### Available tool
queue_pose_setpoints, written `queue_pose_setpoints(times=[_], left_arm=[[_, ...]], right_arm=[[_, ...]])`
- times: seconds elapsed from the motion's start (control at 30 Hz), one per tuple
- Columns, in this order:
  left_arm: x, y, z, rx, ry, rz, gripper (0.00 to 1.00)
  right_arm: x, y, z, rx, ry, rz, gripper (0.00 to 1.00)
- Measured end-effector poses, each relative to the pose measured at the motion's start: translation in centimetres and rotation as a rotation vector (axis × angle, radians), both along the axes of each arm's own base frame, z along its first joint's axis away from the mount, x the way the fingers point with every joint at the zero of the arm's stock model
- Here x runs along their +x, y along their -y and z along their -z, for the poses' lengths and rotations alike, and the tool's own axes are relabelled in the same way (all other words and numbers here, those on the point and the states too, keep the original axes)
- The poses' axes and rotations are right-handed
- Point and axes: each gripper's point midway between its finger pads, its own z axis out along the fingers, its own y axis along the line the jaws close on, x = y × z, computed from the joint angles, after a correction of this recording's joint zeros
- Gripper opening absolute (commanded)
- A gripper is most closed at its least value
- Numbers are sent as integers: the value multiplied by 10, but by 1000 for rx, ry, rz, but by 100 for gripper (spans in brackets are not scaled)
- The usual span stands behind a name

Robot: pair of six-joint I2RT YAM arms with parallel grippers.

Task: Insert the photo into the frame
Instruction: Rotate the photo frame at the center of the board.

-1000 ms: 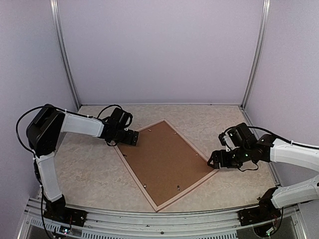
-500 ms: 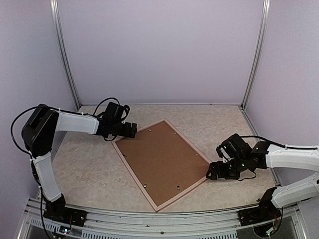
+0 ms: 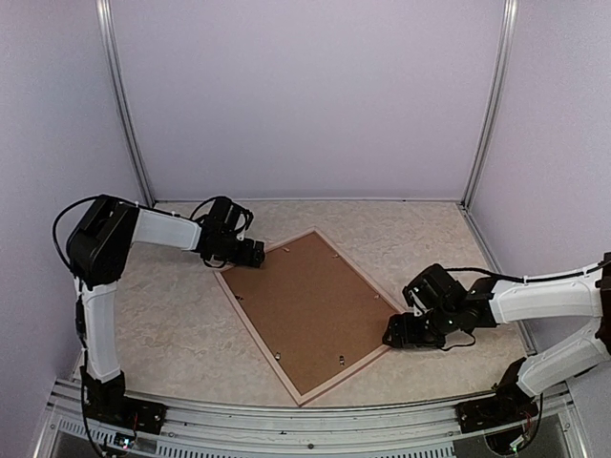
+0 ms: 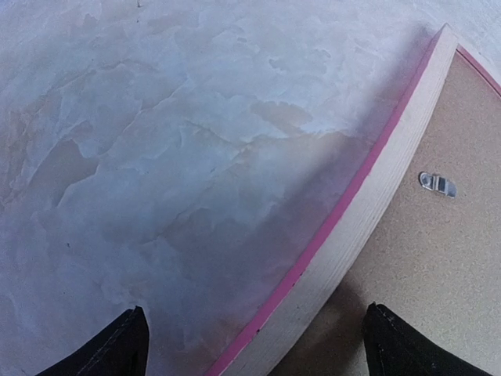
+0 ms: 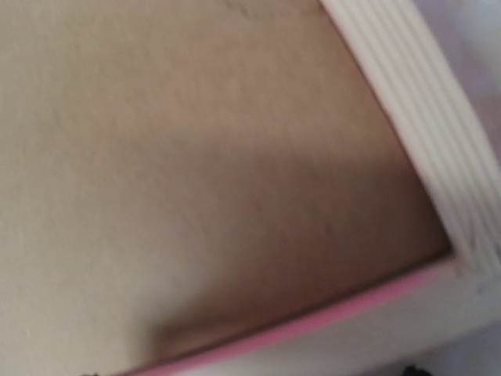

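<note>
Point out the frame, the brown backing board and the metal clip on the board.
Frame [image 4: 366,211]: left wrist view, on its pale wooden back rail.
Backing board [image 3: 310,305]: top external view, at the board's centre.
Metal clip [image 4: 437,184]: left wrist view, at the clip's middle.

**Frame, back view.** The frame [image 3: 263,340] is a large, thin rectangle lying flat and face down on the marbled table [image 3: 162,315], near its middle. It is turned diagonally, with its long sides running from far left to near right and one corner pointing at the near edge.

The upturned back rim is pale wood [image 4: 368,211]. A bright pink strip shows along its outer edge, next to the table. In the blurred right wrist view one corner of the rim looks ridged [image 5: 415,94].

A brown backing board [image 3: 310,301] fills the opening inside the rim. A small metal clip [image 4: 437,184] lies on the board close to the rim.
</note>
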Motion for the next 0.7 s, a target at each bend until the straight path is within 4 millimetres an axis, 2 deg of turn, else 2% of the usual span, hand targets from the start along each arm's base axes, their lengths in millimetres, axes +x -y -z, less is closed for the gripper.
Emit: queue_pose_setpoints(times=[0.2, 0.33, 0.53, 0.7], left_arm=[[-7, 5, 3, -71, -35, 35, 72], [-13, -6, 3, -100, -34, 24, 64], [-51, -20, 5, -160, -69, -1, 58], [-88, -12, 5, -207, -96, 12, 57]], right_arm=[[18, -5, 0, -10, 29, 30, 83], [37, -2, 1, -31, 47, 59, 83], [75, 11, 1, -66, 85, 95, 83], [110, 27, 2, -113, 108, 97, 84]])
